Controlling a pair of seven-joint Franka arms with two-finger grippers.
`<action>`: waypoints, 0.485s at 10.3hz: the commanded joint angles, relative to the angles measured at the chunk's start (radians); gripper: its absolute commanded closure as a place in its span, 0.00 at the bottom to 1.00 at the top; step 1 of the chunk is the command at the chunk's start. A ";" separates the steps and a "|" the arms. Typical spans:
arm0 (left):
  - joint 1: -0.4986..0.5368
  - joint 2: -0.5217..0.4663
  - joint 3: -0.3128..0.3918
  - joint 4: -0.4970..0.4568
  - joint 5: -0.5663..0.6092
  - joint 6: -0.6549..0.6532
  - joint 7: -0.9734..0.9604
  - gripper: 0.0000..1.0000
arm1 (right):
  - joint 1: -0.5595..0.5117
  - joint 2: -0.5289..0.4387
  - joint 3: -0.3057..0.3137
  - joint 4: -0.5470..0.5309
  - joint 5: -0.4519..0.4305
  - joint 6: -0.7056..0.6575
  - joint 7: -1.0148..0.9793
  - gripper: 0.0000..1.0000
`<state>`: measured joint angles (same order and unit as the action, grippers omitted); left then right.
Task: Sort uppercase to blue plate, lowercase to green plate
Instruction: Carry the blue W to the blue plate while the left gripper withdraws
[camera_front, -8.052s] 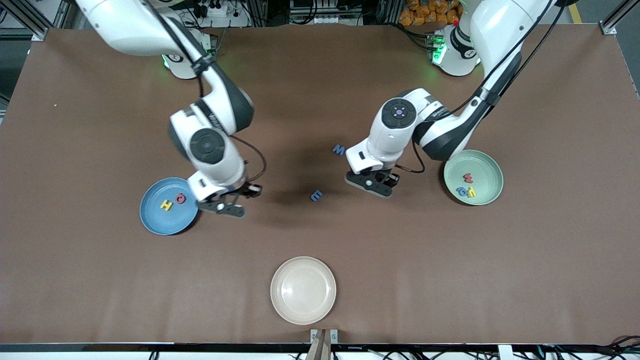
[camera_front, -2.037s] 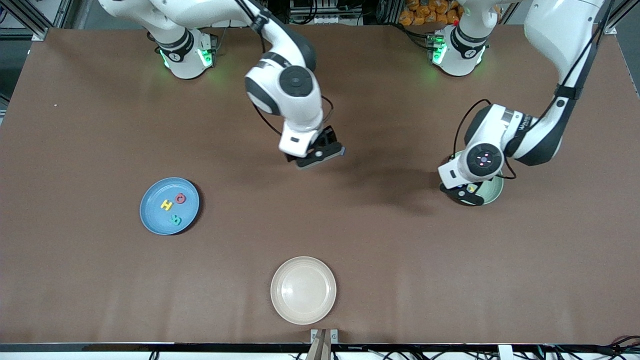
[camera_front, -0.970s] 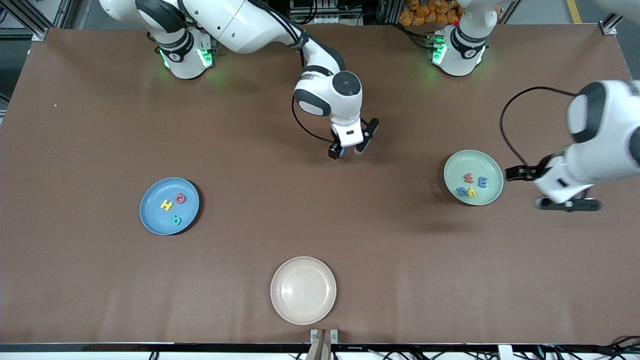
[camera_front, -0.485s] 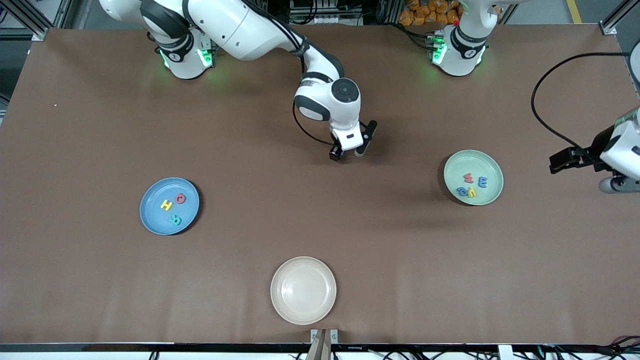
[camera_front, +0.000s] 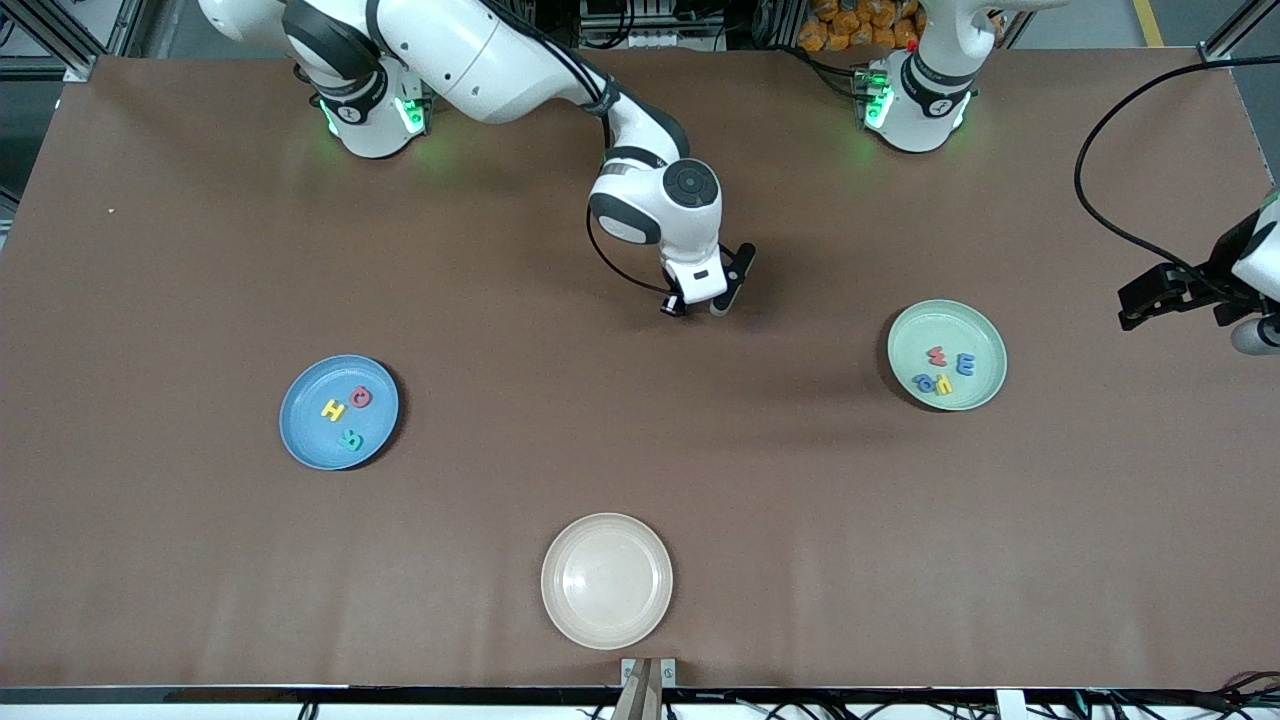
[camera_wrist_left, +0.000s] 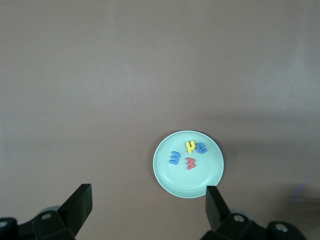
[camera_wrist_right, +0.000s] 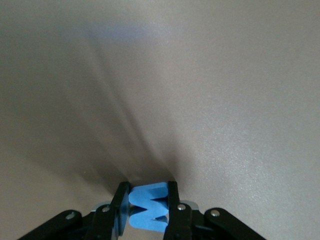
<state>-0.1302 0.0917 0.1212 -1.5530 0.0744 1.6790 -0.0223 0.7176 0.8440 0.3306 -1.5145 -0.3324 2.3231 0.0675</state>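
Blue W (camera_wrist_right: 148, 207) — zigzag foam, pinched.

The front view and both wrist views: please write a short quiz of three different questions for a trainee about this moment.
1. True or false: the blue plate holds four letters.
2. Which letter sits between the fingers of the right gripper? A) blue W B) yellow H C) red Q
3. Fill in: the left gripper is ____.

Key: 1 false, three lie there; 2 A; 3 open.
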 joint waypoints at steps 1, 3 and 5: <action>-0.045 -0.006 0.025 0.033 -0.024 -0.067 0.010 0.00 | -0.003 0.000 0.007 0.008 0.003 -0.014 0.002 1.00; -0.042 -0.027 0.028 0.034 -0.022 -0.079 0.013 0.00 | -0.020 -0.038 0.007 0.011 0.047 -0.078 -0.001 1.00; -0.042 -0.030 0.028 0.033 -0.024 -0.082 0.013 0.00 | -0.097 -0.148 0.007 -0.001 0.123 -0.218 -0.017 1.00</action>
<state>-0.1617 0.0760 0.1345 -1.5229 0.0740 1.6175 -0.0223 0.6849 0.8014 0.3283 -1.4837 -0.2642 2.1985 0.0698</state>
